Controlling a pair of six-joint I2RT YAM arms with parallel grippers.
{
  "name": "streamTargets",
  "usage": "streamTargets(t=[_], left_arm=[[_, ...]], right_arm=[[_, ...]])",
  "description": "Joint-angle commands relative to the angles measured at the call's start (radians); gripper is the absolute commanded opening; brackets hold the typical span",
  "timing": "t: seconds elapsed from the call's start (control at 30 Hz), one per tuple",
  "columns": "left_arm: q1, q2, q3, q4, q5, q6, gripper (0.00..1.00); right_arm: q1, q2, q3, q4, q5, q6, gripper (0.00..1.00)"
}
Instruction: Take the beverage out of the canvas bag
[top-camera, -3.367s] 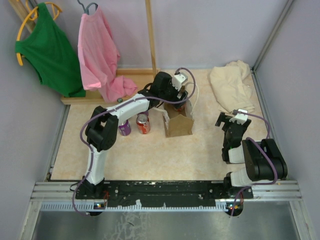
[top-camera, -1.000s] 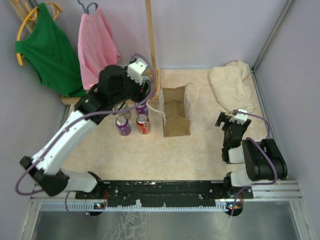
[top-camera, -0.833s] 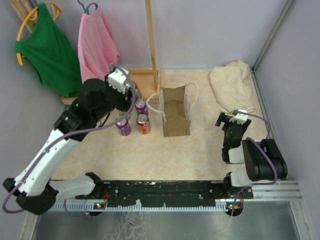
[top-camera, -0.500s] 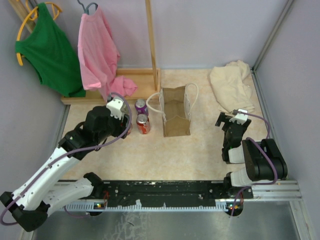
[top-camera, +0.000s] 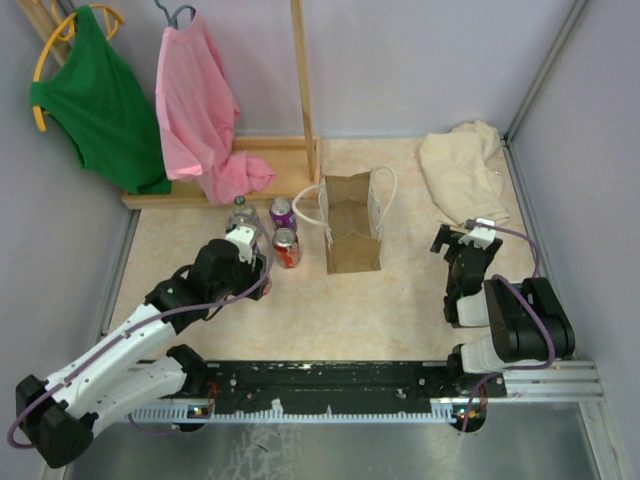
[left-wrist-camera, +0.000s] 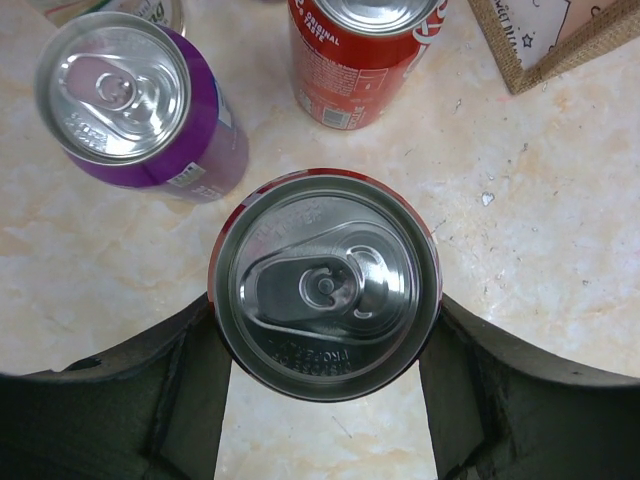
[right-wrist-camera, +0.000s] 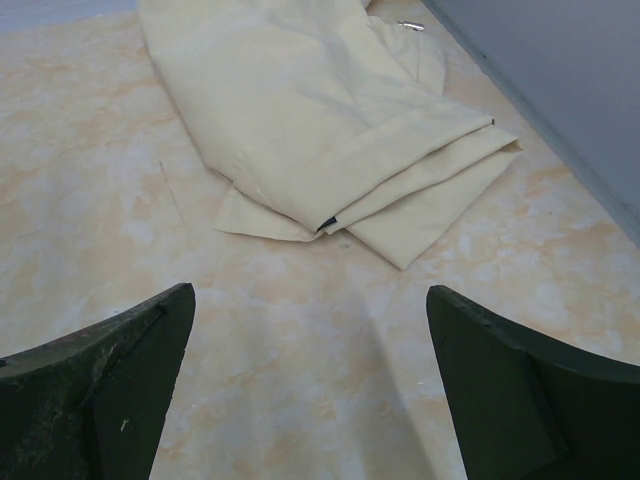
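Silver-lidded and red-walled, the aluminium beverage can (left-wrist-camera: 325, 285) sits pinched between the two black fingers of the left gripper (left-wrist-camera: 322, 340). The jaws press on either side of it, over the pale marbled tabletop (left-wrist-camera: 520, 250). Whether its base touches the surface I cannot tell. The main part looks done, since the can is outside the bag. What seems left is to set it down and let go.

Just beyond it stand a second red soda can (left-wrist-camera: 365, 45) and a purple soda can (left-wrist-camera: 135, 100), both upright and close, so the release needs care not to knock them. On the other side, the right gripper (right-wrist-camera: 310, 295) hangs with its fingers spread wide and nothing between them.

Right of the cans, the small tan-brown canvas bag with white rope handles (top-camera: 355, 258) stands upright with its mouth open. From above it looks empty, though its depths are shaded. Farther off lies a pale beige folded cloth (top-camera: 462, 172). At the back wall a wooden rack (top-camera: 300, 90) holds a pink shirt (top-camera: 198, 110) and a green top (top-camera: 100, 105).
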Motion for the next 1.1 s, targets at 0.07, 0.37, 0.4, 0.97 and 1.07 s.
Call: streamTargets(t=[0.07,0.37,0.4,0.97,1.07], left_arm=[[-0.009,-0.014,-0.086,0.315,-0.027,-0.03,0.0],[-0.011,0.054,-0.19,0.454,0.0,-0.045,0.0],[-0.012,0.063,-0.195,0.462,0.001,-0.05,0.0],[-0.021,0.137,-0.19,0.401,0.024,-0.118,0.61],[-0.025,0.13,-0.178,0.358,0.021,-0.134,0.71]], right_arm=[[0.005,0.001,0.026,0.041,0.013,0.001,0.99],[0.005,0.001,0.026,0.041,0.013,0.001,0.99],[0.006,0.001,0.025,0.041,0.013,0.001,0.99],[0.006,0.001,0.025,0.041,0.012,0.002,0.99],[0.006,0.001,0.026,0.041,0.013,0.001,0.99]])
